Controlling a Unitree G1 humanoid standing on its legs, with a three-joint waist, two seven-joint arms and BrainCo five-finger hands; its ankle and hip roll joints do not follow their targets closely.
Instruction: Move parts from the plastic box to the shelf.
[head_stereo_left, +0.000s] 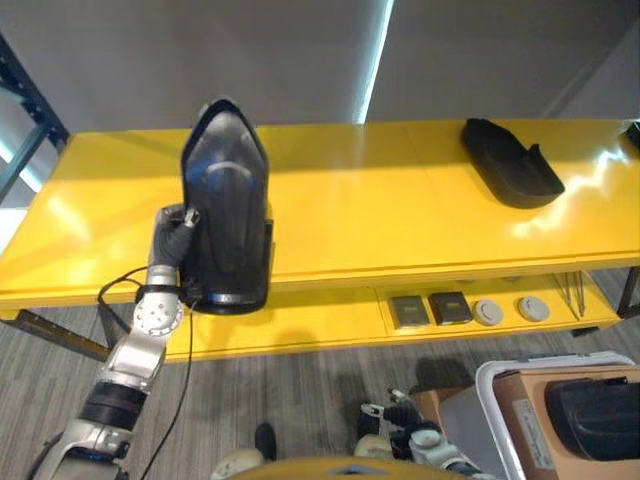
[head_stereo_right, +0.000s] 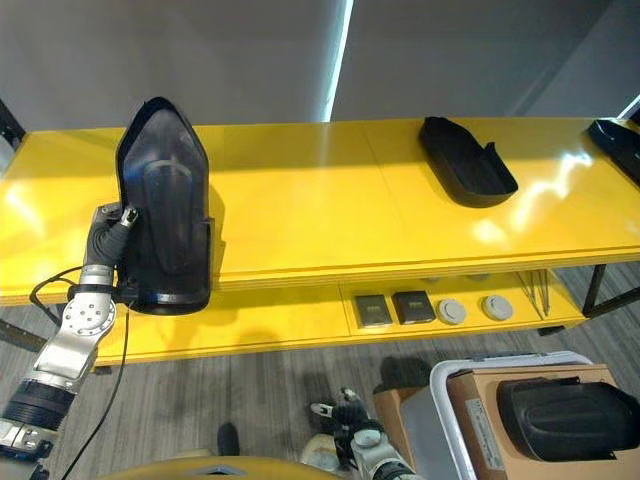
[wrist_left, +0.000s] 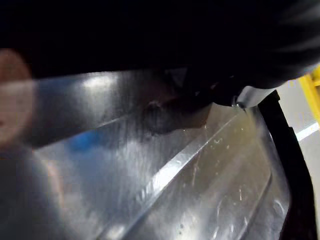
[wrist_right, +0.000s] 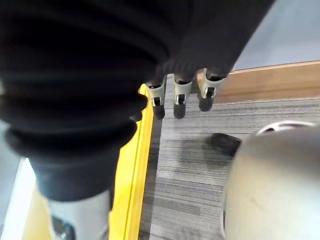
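My left hand (head_stereo_left: 172, 238) grips the left edge of a large glossy black part (head_stereo_left: 228, 215), thumb on its front, fingers behind it. The part stands nearly upright over the left of the yellow shelf (head_stereo_left: 360, 215), its lower end past the front edge. The same shiny black surface (wrist_left: 190, 170) appears up close in the left wrist view. A second black part (head_stereo_left: 510, 160) lies on the shelf at the right. The plastic box (head_stereo_left: 492, 395) sits at the lower right and holds another black part (head_stereo_left: 598, 415) on cardboard. My right hand (wrist_right: 179, 95) hangs low over the floor, fingers relaxed and empty.
A further dark part (head_stereo_right: 615, 140) pokes in at the shelf's far right end. On the lower yellow shelf (head_stereo_left: 300, 320) lie two dark square pieces (head_stereo_left: 430, 310) and two round grey discs (head_stereo_left: 510, 311). Dark shelf posts (head_stereo_left: 25, 110) stand at the far left.
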